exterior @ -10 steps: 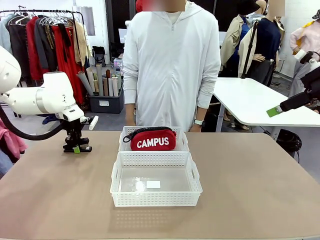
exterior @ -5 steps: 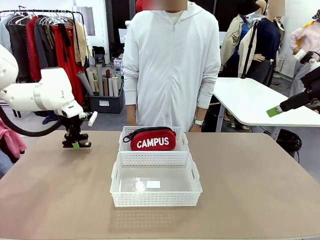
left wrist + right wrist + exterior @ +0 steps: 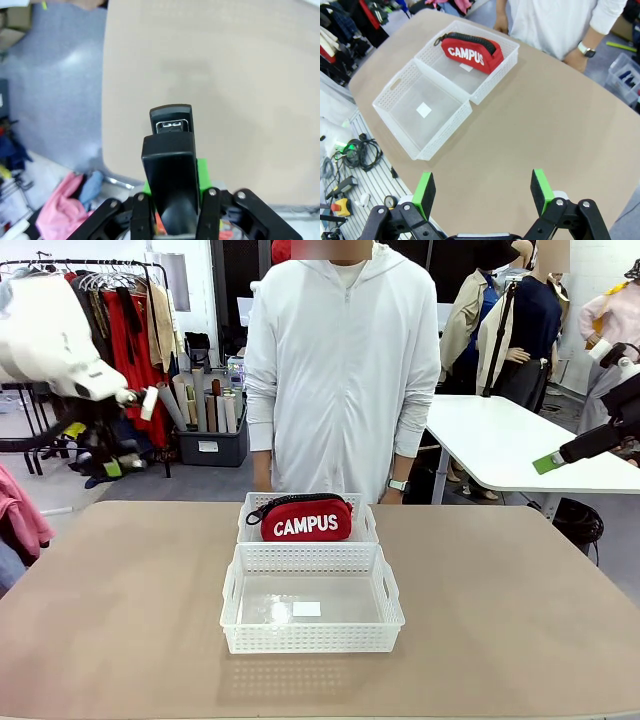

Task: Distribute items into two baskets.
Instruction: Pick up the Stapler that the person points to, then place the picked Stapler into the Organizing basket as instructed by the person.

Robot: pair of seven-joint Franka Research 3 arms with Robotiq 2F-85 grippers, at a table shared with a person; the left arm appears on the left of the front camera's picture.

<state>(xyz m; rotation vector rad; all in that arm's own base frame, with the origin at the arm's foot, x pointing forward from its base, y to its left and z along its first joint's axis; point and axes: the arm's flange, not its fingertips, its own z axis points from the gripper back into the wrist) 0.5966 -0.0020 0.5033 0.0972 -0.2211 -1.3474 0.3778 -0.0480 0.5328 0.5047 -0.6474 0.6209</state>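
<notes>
Between left tool (image 3: 172, 200) pads: stapler (image 3: 171, 165).

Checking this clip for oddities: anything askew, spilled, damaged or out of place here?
Nothing stands out. The red CAMPUS pouch lies in the far basket; the near basket is empty and undamaged. The left claw is shut on the black stapler, above the table.

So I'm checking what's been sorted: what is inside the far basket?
The far basket holds the red CAMPUS pouch, lying across it. The pouch covers only part of the basket's floor, so anything beneath it cannot be seen. The near basket holds no item.
</notes>
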